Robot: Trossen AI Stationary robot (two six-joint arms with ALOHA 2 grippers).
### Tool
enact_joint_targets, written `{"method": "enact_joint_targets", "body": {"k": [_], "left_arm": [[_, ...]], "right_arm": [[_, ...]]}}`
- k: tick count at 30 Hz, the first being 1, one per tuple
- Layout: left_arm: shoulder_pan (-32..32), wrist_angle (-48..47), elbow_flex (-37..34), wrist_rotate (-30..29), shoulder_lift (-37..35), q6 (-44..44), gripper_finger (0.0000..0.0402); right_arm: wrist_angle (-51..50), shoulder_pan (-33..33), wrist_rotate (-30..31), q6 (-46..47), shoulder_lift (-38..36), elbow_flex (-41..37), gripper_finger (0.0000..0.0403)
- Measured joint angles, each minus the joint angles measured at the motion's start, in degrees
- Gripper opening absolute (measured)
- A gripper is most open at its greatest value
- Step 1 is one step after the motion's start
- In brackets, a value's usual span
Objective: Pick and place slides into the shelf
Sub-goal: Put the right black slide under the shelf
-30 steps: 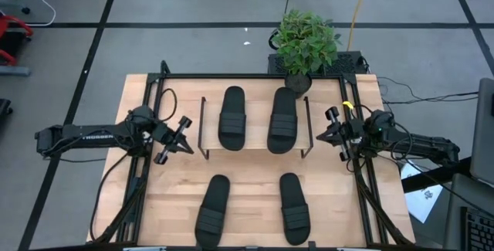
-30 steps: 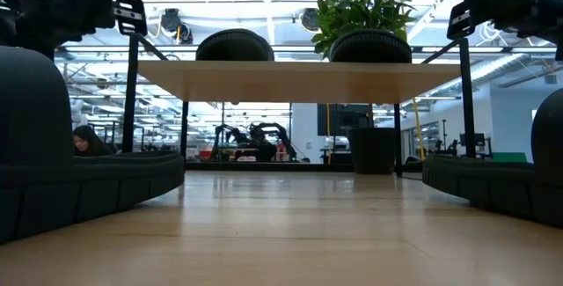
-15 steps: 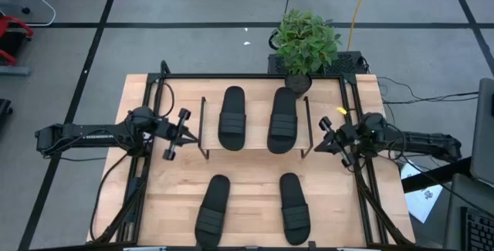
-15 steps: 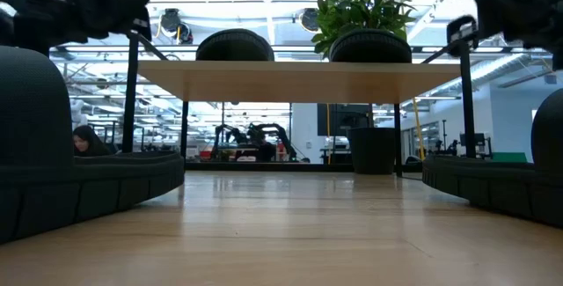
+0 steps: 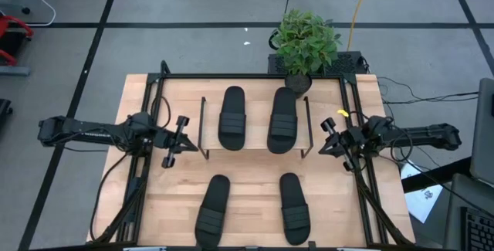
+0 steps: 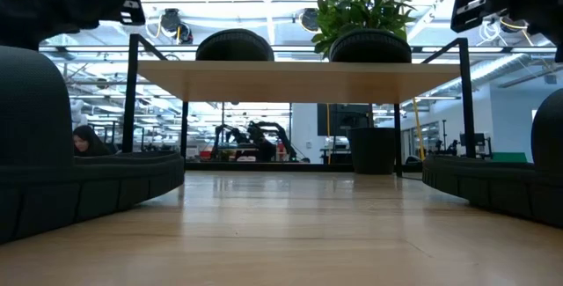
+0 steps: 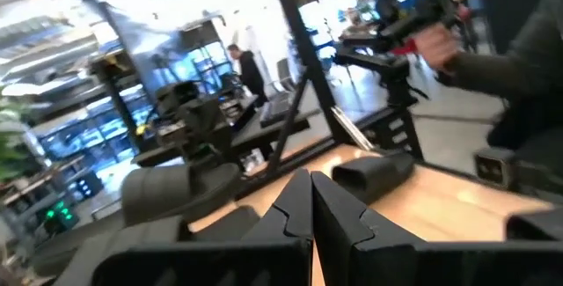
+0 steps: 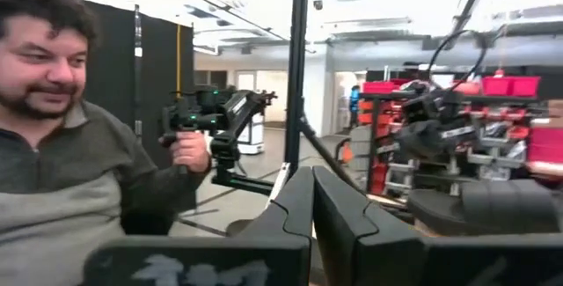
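Two black slides (image 5: pixel 231 118) (image 5: pixel 283 120) lie sole-down, side by side, on the shelf (image 5: pixel 253 152), a light board on a thin black wire frame. In the low view their toes (image 6: pixel 234 45) (image 6: pixel 369 45) show above the board (image 6: pixel 299 81). Two more slides (image 5: pixel 212 211) (image 5: pixel 294 218) lie flat on the table near its near edge. My left gripper (image 5: pixel 176 140) hovers shut just left of the shelf, fingers (image 7: pixel 295 211) together. My right gripper (image 5: pixel 332 137) hovers shut just right of it, fingers (image 8: pixel 299 202) together. Neither holds anything.
A potted plant (image 5: pixel 306 42) stands at the table's far edge behind the shelf. Black rails (image 5: pixel 145 166) (image 5: pixel 361 181) run along the table's left and right sides. A person (image 8: pixel 79 145) holding a hand-held device stands beyond the table. Bare wood lies between the two near slides.
Both grippers have stayed beside the shelf's ends, high above the table. The left one has turned from a slant to pointing level at the shelf. The right one dipped slightly and came back up. All the slides have stayed where they were.
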Motion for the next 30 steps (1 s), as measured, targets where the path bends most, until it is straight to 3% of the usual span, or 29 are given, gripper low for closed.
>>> {"method": "enact_joint_targets", "body": {"k": [7,21,24,26,30], "left_arm": [[-0.72,-2.68,0.00,0.40,-0.61,0.78,0.0000],[-0.70,-2.87,0.00,-4.37,-0.55,-0.13,0.0006],[-0.70,-2.88,0.00,-4.39,-0.55,-0.10,0.0013],[-0.70,-3.02,0.00,-4.39,-0.55,0.37,0.0016],[-0.70,-3.76,0.00,-4.41,-0.44,0.76,0.0011]], "right_arm": [[2.64,2.84,1.34,-1.77,2.96,0.02,0.0000],[9.00,4.39,2.17,-8.30,12.62,1.33,0.0000],[12.75,4.50,3.35,-6.12,13.58,1.74,0.0000],[9.48,5.06,3.52,-5.77,14.53,4.78,0.0000],[-7.68,7.77,6.71,-10.68,19.28,16.09,0.0000]]}}
